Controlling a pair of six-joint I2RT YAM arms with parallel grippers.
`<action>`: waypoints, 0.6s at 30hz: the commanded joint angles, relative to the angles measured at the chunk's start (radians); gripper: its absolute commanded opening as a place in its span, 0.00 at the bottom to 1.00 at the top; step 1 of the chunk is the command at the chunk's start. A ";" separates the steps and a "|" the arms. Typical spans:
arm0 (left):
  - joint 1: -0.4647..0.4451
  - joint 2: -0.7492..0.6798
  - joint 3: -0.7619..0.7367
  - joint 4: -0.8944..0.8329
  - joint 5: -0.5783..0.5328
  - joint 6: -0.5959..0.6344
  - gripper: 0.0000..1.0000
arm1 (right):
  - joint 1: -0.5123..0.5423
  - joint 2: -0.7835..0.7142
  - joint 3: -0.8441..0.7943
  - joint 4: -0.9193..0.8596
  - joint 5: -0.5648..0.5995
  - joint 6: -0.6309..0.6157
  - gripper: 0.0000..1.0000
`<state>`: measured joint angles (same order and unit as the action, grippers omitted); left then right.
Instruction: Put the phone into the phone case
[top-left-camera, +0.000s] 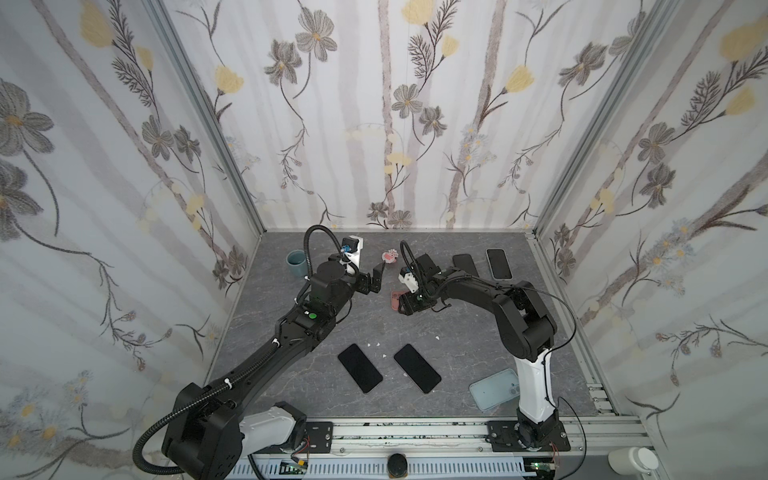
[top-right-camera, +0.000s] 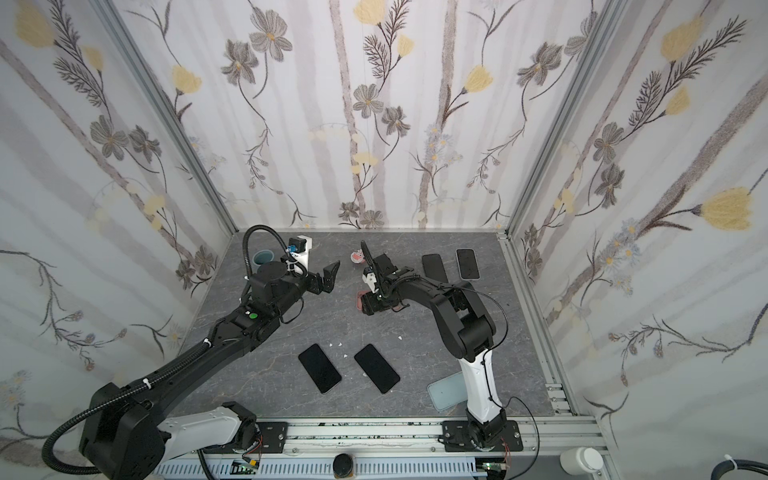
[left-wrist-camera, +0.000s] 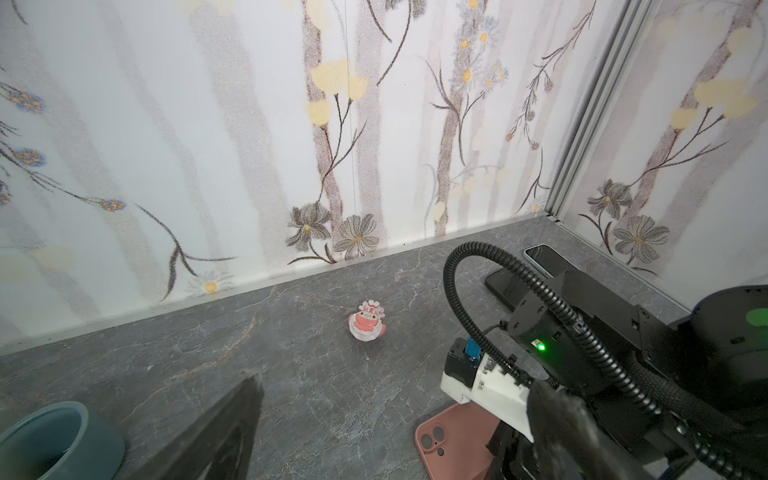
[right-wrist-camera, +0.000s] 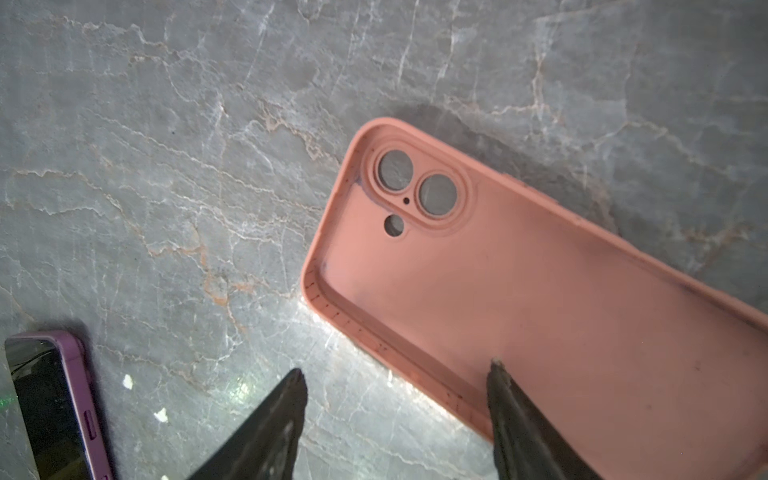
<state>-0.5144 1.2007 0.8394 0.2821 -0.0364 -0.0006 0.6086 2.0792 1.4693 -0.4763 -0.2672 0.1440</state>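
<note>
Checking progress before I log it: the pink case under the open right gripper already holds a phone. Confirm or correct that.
Wrong in one respect: the pink case holds no phone. The right wrist view shows its bare inside, open side up, with the camera holes unfilled. The rest stands: it lies under the right gripper, whose jaws stand open, one fingertip over the case and one outside its rim.

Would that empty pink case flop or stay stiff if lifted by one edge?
Probably flexes a little: the pink case looks a thin shell with a low rim. Likely light, since it lies empty. Its matte surface should not slip much.
</note>
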 joint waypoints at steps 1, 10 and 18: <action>0.003 -0.004 0.003 0.032 -0.010 -0.008 1.00 | 0.009 -0.043 -0.005 -0.042 -0.011 -0.013 0.68; 0.000 -0.030 0.010 -0.024 0.017 -0.064 1.00 | 0.100 -0.303 -0.153 -0.018 0.157 0.076 0.78; -0.001 -0.183 -0.111 -0.099 0.080 -0.042 1.00 | 0.332 -0.614 -0.606 0.175 0.302 0.253 0.82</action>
<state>-0.5163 1.0527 0.7509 0.2077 0.0132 -0.0528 0.8871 1.5166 0.9375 -0.4030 -0.0570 0.3061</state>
